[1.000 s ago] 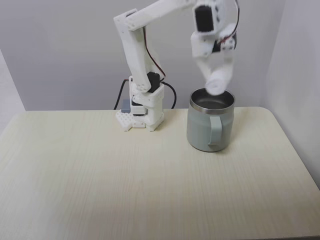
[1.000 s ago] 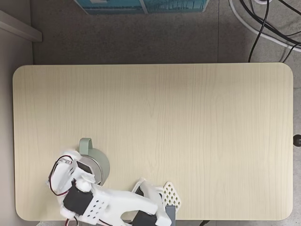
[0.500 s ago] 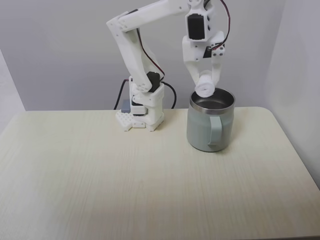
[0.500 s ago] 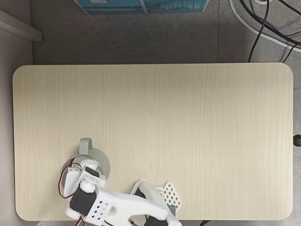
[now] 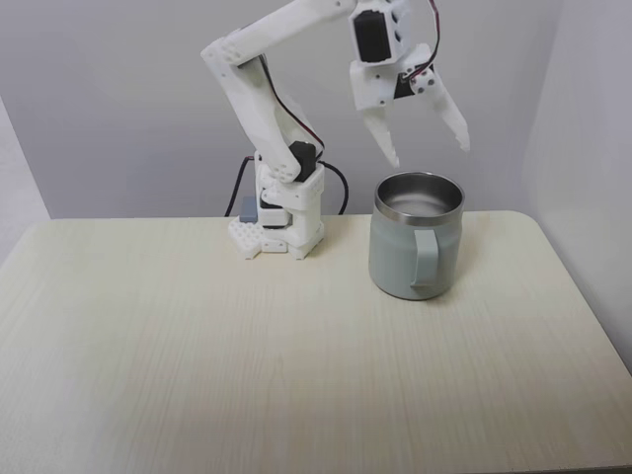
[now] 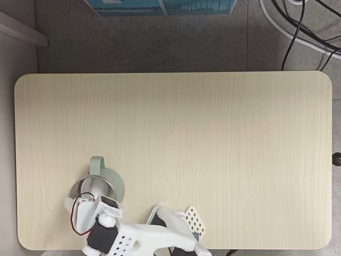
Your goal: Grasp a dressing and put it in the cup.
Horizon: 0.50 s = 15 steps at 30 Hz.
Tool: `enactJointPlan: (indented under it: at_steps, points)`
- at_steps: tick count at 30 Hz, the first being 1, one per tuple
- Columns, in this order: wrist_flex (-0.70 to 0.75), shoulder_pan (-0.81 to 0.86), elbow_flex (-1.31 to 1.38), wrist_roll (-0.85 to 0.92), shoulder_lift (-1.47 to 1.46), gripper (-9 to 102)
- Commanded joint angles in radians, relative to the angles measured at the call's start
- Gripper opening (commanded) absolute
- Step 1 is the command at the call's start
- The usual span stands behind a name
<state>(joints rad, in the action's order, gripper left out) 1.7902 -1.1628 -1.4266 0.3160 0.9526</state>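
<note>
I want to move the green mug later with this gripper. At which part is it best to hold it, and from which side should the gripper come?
Probably the steel rim of the cup, taken from above: it stands upright and open, so one finger can go inside and one outside the wall. The open gripper hangs above it. The handle faces the camera in a fixed view, so choose rim away from it.

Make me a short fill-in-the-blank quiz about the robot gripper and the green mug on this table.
1. The gripper hangs above the mug with its jaws ____.
2. In the front fixed view, the mug's handle faces ____ the camera.
3. The mug stands on a light ____ table.

Missing words: open; toward; wooden
</note>
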Motion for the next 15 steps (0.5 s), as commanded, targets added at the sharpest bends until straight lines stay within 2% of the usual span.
enactJointPlan:
  at_steps: [1, 10, 15]
  points:
    - [0.015, -0.012, -0.008, 0.0, -0.025, 31]
    - [0.017, -0.014, -0.008, -0.003, -0.035, 31]
    - [0.026, 0.074, -0.046, 0.052, -0.038, 32]
